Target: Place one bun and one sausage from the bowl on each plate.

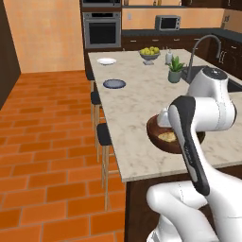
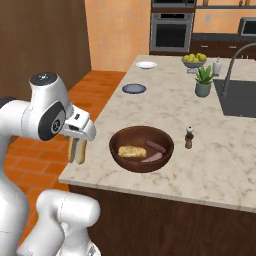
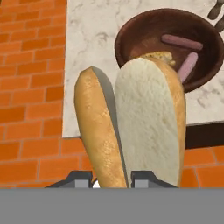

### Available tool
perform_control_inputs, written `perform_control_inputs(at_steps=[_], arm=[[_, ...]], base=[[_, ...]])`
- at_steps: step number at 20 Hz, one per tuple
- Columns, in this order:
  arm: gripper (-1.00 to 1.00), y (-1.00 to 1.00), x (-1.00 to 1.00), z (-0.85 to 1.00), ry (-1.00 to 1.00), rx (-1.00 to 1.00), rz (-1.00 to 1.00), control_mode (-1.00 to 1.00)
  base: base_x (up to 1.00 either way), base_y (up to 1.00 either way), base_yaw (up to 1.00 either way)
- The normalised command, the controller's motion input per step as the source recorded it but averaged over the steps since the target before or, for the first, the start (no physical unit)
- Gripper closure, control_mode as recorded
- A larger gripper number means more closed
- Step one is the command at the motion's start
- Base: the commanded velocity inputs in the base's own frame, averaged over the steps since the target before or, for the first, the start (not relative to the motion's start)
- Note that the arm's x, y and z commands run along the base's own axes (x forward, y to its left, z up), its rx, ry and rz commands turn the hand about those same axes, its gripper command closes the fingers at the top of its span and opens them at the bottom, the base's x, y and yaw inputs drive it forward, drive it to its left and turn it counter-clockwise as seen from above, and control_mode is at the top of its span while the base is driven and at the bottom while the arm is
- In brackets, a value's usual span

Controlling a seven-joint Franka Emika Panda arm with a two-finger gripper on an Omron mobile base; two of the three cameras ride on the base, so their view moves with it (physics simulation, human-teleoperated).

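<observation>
With our gripper (image 2: 77, 150) clamped on a bun (image 3: 131, 127) hanging lengthwise, both plates (image 2: 134, 88) lie well beyond the bowl (image 2: 141, 148).

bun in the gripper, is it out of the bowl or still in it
Out. The gripper holds the bun beside the counter edge, apart from the bowl, which keeps another bun and two sausages.
</observation>
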Motion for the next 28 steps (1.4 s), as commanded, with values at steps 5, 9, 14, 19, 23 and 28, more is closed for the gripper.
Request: perform_control_inputs(at_steps=[5, 9, 14, 19, 23, 28], arm=[[1.00, 0.00, -0.62, -0.08, -0.02, -0.10, 0.12, -1.00], [1.00, 0.05, -0.42, 0.00, 0.00, -0.08, 0.00, -1.00], [1.00, 0.00, -0.04, 0.00, 0.00, 0.01, 0.00, -1.00], [1.00, 0.00, 0.00, 0.00, 0.00, 0.00, 0.00, 1.00], [1.00, 0.00, 0.00, 0.00, 0.00, 0.00, 0.00, 1.00], [1.00, 0.00, 0.00, 0.00, 0.00, 0.00, 0.00, 1.00]], base=[[0.00, 0.00, 0.00], [0.00, 0.00, 0.00], [0.00, 0.00, 0.00], [-0.65, 0.53, -0.03], [-0.24, 1.00, -0.06], [0.58, 1.00, -0.03]])
